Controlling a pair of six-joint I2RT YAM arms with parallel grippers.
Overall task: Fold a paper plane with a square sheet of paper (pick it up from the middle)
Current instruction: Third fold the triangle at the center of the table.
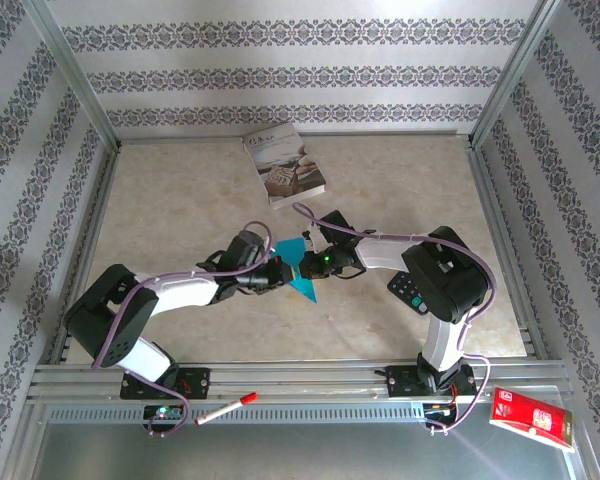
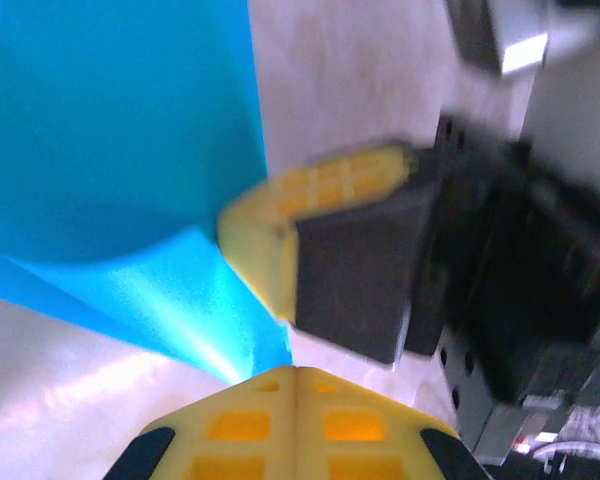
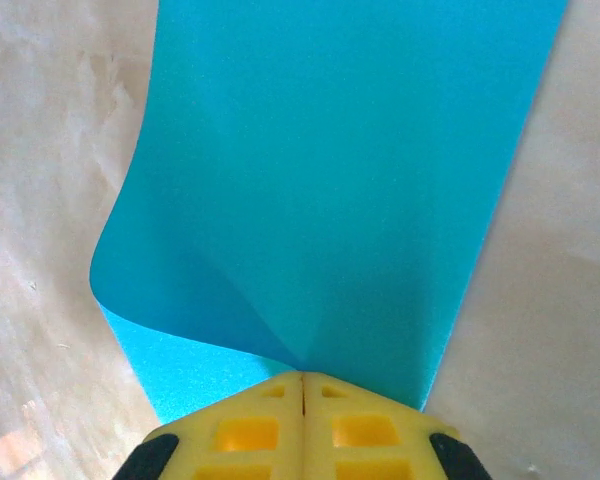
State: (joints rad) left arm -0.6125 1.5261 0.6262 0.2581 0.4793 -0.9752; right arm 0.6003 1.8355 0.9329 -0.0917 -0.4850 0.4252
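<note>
The teal-blue square sheet of paper point(image 1: 302, 268) is held just above the table's middle, between the two grippers. It is folded over and tapers to a point toward the near edge. My left gripper point(image 1: 278, 272) comes at it from the left and is shut, its yellow fingertips point(image 2: 270, 395) above the sheet's narrow end point(image 2: 130, 150). My right gripper point(image 1: 316, 262) comes from the right and is shut on the folded edge point(image 3: 330, 180), where a crease fans out from the jaws point(image 3: 302, 376). In the left wrist view the right gripper's fingers point(image 2: 320, 190) stand close beside the paper.
A grey-white printed book point(image 1: 285, 165) lies at the back of the table. A red marker point(image 1: 225, 408) rests on the near rail and a red packet point(image 1: 532, 418) lies at the bottom right. Metal frame posts and patterned walls close in the table.
</note>
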